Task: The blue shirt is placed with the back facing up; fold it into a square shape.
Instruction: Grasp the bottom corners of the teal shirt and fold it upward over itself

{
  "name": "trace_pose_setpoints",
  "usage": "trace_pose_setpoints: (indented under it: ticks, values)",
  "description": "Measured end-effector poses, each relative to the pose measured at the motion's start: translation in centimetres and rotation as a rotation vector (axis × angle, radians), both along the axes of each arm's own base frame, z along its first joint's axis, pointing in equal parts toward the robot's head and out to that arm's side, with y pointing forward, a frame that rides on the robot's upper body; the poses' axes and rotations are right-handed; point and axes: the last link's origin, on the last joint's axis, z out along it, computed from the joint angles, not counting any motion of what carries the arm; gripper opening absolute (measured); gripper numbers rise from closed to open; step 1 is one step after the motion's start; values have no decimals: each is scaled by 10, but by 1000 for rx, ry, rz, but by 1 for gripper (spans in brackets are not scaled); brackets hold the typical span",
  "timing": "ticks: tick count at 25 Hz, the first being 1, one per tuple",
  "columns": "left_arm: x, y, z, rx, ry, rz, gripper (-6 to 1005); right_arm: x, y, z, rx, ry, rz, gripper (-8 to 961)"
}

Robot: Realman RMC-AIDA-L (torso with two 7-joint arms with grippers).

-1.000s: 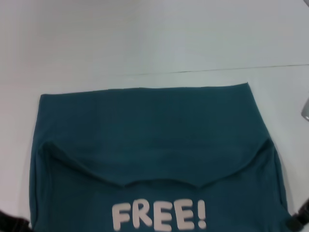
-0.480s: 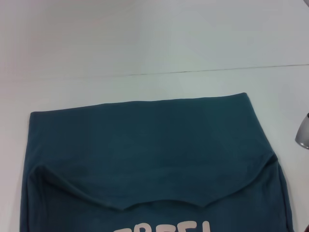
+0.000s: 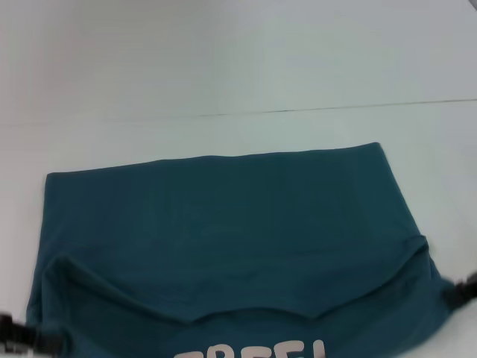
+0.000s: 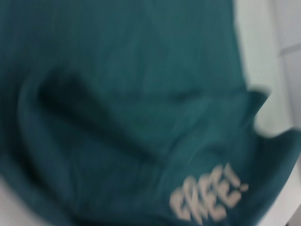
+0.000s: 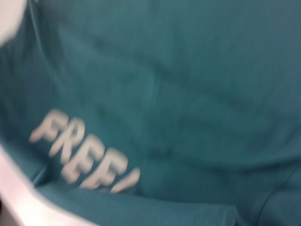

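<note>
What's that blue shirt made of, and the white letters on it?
The blue shirt looks like soft knit fabric, probably cotton: matte, sagging in rounded folds. The white lettering seems a flat printed layer, opaque and smooth-edged, bending with the cloth. The table looks smooth, pale and hard; material unclear.

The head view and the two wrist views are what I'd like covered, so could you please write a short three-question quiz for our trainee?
1. True or false: the large dark teal-blue cotton T-shirt lies on the white table with a flap folded over.
2. Which white printed word shows on the flap in the right wrist view?
3. In the head view, where are the left gripper and right gripper? A) Above the shirt's far edge. B) At its near corners, one on each side.

Key: 1 true; 2 FREE!; 3 B.
</note>
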Motion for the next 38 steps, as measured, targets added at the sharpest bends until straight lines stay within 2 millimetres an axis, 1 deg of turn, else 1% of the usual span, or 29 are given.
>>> trace_pose_setpoints:
  ticks: [1, 6, 9, 14, 15, 18, 21, 24, 26, 27, 28, 33, 38]
  values:
    - [1, 5, 4, 39, -28, -8, 104, 1, 4, 7, 42, 23, -1, 90]
    - [8, 29, 15, 197, -86, -46, 104, 1, 22, 22, 217, 109, -3, 90]
    - [11, 46, 16, 275, -70, -62, 104, 1, 33, 24, 286, 152, -20, 90]
    - [15, 75, 15, 400, -49, -71, 104, 3, 52, 25, 409, 145, -30, 90]
    - [15, 76, 15, 405, -47, -70, 104, 4, 55, 25, 431, 145, -35, 91]
    - [12, 89, 13, 470, -20, -70, 104, 7, 66, 22, 493, 147, -62, 91]
    - [11, 101, 8, 522, 4, -75, 103, 9, 76, 19, 546, 144, -80, 91]
    - [8, 109, -1, 552, 14, -77, 103, 11, 84, 16, 583, 140, -90, 91]
    - [7, 111, -2, 560, 18, -75, 103, 12, 88, 14, 601, 137, -93, 90]
    - [4, 116, -7, 586, 38, -66, 104, 12, 91, 12, 611, 134, -93, 90]
    - [3, 118, -8, 595, 44, -65, 104, 12, 92, 11, 615, 132, -93, 90]
    - [4, 126, -13, 626, 85, -80, 104, 14, 103, 3, 663, 95, -85, 91]
    - [5, 135, -18, 643, 153, -98, 103, 10, 113, -11, 704, 52, -60, 90]
